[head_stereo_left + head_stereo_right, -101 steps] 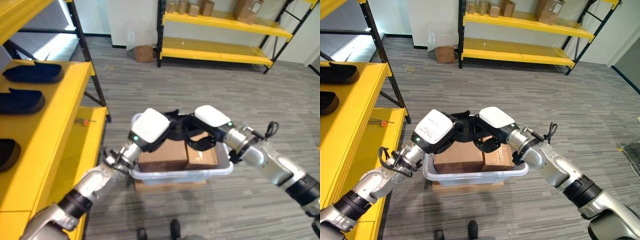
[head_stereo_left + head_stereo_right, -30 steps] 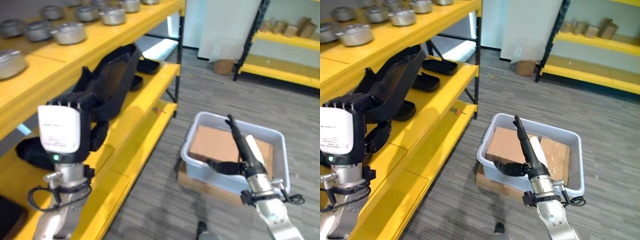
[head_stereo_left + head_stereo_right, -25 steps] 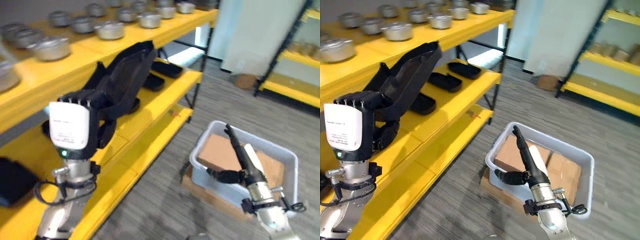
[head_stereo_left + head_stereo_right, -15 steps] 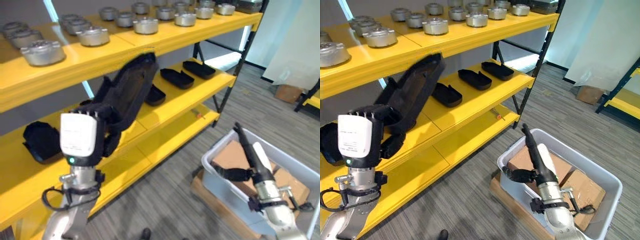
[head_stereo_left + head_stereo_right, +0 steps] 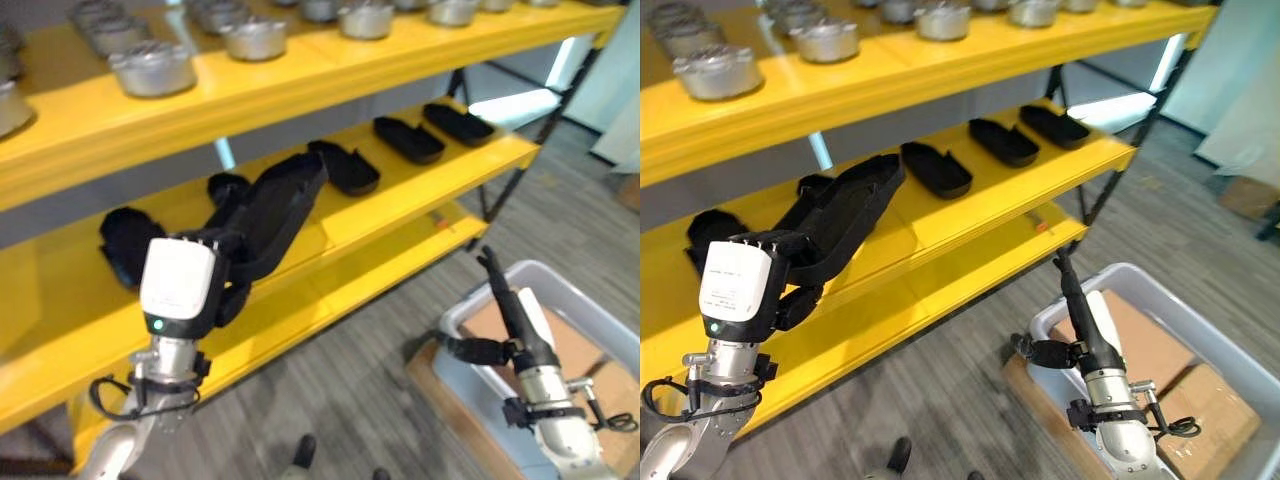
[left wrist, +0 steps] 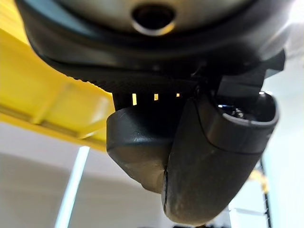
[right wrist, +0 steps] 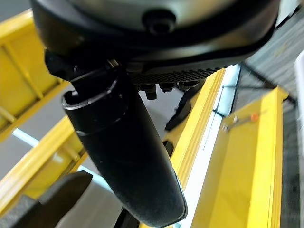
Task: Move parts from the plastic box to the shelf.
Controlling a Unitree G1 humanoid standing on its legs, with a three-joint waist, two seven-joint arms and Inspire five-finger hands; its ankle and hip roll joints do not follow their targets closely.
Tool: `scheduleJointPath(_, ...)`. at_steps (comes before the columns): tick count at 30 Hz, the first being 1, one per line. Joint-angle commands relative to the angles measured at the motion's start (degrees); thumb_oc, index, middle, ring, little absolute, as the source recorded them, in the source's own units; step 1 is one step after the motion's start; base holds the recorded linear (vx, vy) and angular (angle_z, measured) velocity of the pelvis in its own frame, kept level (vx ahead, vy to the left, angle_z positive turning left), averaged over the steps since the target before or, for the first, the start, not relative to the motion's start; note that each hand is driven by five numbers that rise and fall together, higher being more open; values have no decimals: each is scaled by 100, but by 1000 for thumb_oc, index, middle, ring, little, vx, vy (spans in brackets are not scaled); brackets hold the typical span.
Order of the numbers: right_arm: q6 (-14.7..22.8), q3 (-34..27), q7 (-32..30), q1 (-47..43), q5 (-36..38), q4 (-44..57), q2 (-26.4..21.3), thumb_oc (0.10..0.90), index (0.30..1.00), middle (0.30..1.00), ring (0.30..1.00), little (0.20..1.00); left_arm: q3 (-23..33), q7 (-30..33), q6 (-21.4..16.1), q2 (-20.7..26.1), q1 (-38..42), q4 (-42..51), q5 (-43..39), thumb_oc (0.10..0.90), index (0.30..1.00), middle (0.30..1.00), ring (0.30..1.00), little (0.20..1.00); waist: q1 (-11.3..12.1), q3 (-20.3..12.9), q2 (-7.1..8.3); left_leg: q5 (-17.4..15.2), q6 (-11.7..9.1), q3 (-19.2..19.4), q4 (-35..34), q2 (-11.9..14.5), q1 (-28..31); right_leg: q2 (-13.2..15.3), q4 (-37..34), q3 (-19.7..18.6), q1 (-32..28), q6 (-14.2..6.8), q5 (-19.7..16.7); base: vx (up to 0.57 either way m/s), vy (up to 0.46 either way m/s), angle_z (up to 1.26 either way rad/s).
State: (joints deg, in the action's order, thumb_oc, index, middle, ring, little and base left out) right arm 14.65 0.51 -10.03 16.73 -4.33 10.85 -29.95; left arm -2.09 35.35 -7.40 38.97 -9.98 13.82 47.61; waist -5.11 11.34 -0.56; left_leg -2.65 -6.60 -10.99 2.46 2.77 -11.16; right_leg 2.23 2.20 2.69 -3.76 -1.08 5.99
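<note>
**Left hand holds a black part up at the yellow shelf**

Closest to you, low on the right, your right hand (image 5: pixel 1083 325) points level and forward with its fingers straight and relaxed and its thumb stuck out to the side, holding nothing. It hangs over the near rim of the grey plastic box (image 5: pixel 1200 318), which sits on a brown cardboard base just out from the foot of the yellow shelf (image 5: pixel 970 225). Inside the box you can see two brown cardboard cartons (image 5: pixel 1143 345) lying flat side by side.

On your left side, the left hand (image 5: pixel 190 285) is raised in front of the shelf, its fingers curled round the lower end of a long black moulded part (image 5: pixel 275 212). The part slants up and away from the hand, with its far end reaching over the front edge of the shelf's middle level. Whether that end touches the board, you cannot tell from these pictures.

Beyond it, on that same middle level, more black parts (image 5: pixel 935 168) of the same kind lie flat in a row along the board, some to either side of the held one. A small red-tipped item (image 5: pixel 1039 227) lies on the shelf's lower level, near the box. On the shelf's top level stands a row of round grey metal parts (image 5: pixel 716 71).
</note>
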Motion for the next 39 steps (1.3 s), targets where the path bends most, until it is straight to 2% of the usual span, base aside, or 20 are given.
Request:
scheduleJointPath(1,621,-294,-441,-605,51,529,-109,900,1000,1000,1000,1000,370,497,-222,249,690,502,-41,400,300,300,300,300,-276,-604,317,467,484,409,373,-21,315,-211,464,-335,708,3,-66,54,26,-12)
scheduleJointPath(3,630,-361,-434,-544,63,547,-113,900,1000,1000,1000,1000,410,507,-236,235,676,519,-66,400,300,300,300,300,-289,-669,327,449,467,463,327,298,517,-164,533,-358,737,16,10,67,58,-17)
scheduleJointPath(5,633,-422,-486,-531,94,527,-120,900,1000,1000,1000,1000,460,522,-238,222,680,538,-98,400,300,300,300,300,-309,-710,291,635,434,497,238,593,655,-108,587,-360,766,3,58,61,114,0)
scheduleJointPath(6,627,-464,-510,-534,101,508,-144,900,1000,1000,1000,1000,549,549,-227,201,654,563,-123,400,300,300,300,300,-319,-745,237,842,371,476,98,761,730,-93,618,-359,799,-11,75,60,162,-21)
scheduleJointPath(8,621,-471,-553,-541,104,464,-160,900,1000,1000,1000,1000,628,609,-202,177,627,549,-141,400,300,300,300,300,-323,-794,145,1043,285,444,-157,955,836,-69,659,-338,852,-31,110,54,172,-6)
scheduleJointPath(10,614,-479,-616,-566,68,450,-171,900,1000,1000,1000,1000,628,649,-150,160,669,498,-137,400,300,300,300,300,-328,-829,41,1160,184,540,-453,1012,881,-18,683,-266,855,-77,126,47,185,1)
scheduleJointPath(13,582,-471,-636,-579,8,432,-147,900,1000,1000,1000,1000,620,637,-98,148,672,466,-105,400,300,300,300,300,-267,-872,13,937,162,627,-605,924,1013,68,621,-213,725,-131,117,77,196,15)
scheduleJointPath(14,556,-436,-627,-585,-12,403,-94,900,1000,1000,1000,1000,636,650,-54,153,658,415,-84,400,300,300,300,300,-192,-899,34,790,168,607,-634,828,1072,157,529,-163,617,-170,57,74,164,28)
scheduleJointPath(18,491,-423,-575,-600,-45,405,-48,900,1000,1000,1000,1000,800,692,18,160,524,403,-67,400,300,300,300,300,-73,-928,131,540,252,564,-565,625,1129,369,287,-94,391,-309,-90,76,199,21)
scheduleJointPath(19,410,-369,-564,-682,-99,365,-5,900,1000,1000,1000,1000,949,736,85,155,455,354,-91,400,300,300,300,300,43,-1001,181,423,314,530,-568,476,1156,517,115,-37,304,-406,-210,93,289,19)
scheduleJointPath(30,248,-45,-331,-913,-71,233,165,900,1000,1000,1000,1000,1344,840,282,97,126,287,-66,400,300,300,300,300,372,-1153,437,176,580,431,-469,-24,1042,945,-331,39,204,-675,-611,18,146,13)
scheduleJointPath(33,205,7,-240,-995,-39,167,199,900,1000,1000,1000,1000,1508,806,343,94,-60,202,-45,400,300,300,300,300,503,-1112,523,15,668,468,-219,-198,914,1082,-444,14,249,-768,-775,-27,152,4)
scheduleJointPath(35,206,12,-241,-1001,-39,162,202,900,1000,1000,1000,1000,1514,809,342,96,-62,201,-46,400,300,300,300,300,506,-1117,531,-7,675,477,-174,-210,886,1092,-454,4,256,-775,-784,-30,93,3)
scheduleJointPath(38,193,99,-194,-1175,-6,80,281,900,1000,1000,1000,1000,1709,843,423,121,-243,67,-41,400,300,300,300,300,686,-1013,609,-297,833,552,231,-461,723,1279,-434,-97,366,-891,-1068,-27,183,-10)
scheduleJointPath(39,193,103,-193,-1182,-6,77,284,900,1000,1000,1000,1000,1715,846,423,123,-247,67,-41,400,300,300,300,300,687,-1012,616,-305,840,559,251,-469,711,1286,-434,-105,373,-897,-1073,-11,231,-23)
